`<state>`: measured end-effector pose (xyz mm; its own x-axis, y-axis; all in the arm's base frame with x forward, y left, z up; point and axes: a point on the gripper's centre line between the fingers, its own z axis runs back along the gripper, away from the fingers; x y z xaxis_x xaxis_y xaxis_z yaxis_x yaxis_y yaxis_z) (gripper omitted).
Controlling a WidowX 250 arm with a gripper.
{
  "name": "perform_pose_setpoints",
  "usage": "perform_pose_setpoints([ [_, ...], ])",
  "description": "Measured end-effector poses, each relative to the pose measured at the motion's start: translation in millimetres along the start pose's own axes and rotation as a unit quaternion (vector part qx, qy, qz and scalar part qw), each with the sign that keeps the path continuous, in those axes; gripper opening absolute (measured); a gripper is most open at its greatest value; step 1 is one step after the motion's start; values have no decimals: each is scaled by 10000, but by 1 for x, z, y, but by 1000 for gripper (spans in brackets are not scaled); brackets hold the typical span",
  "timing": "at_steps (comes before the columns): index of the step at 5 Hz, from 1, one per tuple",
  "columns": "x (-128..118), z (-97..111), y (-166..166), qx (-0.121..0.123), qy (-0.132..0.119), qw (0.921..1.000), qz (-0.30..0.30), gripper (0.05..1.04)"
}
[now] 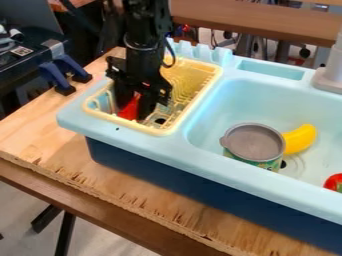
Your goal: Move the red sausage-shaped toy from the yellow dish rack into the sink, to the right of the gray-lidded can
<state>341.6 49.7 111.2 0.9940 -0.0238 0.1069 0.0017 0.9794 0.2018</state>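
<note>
One black gripper (138,106) hangs down into the single yellow dish rack (205,92), at the rack's left part. Whether it is open or closed on anything, I cannot tell. One red thing (130,107) is right at the gripper, low inside the rack and partly hidden by it; its full shape cannot be made out.

The rack is set into the left side of one light blue toy sink (160,146) with a dark blue lower body. To the right of the rack is one large basin (220,107). It holds three things: one can (255,143) with a grey top, upright near the front wall; one curved yellow toy (300,139) just beside it, partly behind it; and one red and green toy (334,182), cut off by the right edge of the view.

One grey faucet (332,70) rises at the back right. Two blue clamps (51,76) are at the wooden table's (57,145) left edge.
</note>
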Motion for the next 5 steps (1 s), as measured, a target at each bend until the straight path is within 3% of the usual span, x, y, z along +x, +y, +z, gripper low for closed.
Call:
perform_pose_setpoints([
  [1,2,3,-5,-89,-36,9999,-30,539],
  [2,16,42,-13,-3,-88,9999,-121,539],
  [3,28,90,-34,-64,-328,9991,-251,539],
  [4,21,116,-54,-284,-523,9976,-361,539],
  [5,20,137,-91,-977,-915,9909,-126,539],
])
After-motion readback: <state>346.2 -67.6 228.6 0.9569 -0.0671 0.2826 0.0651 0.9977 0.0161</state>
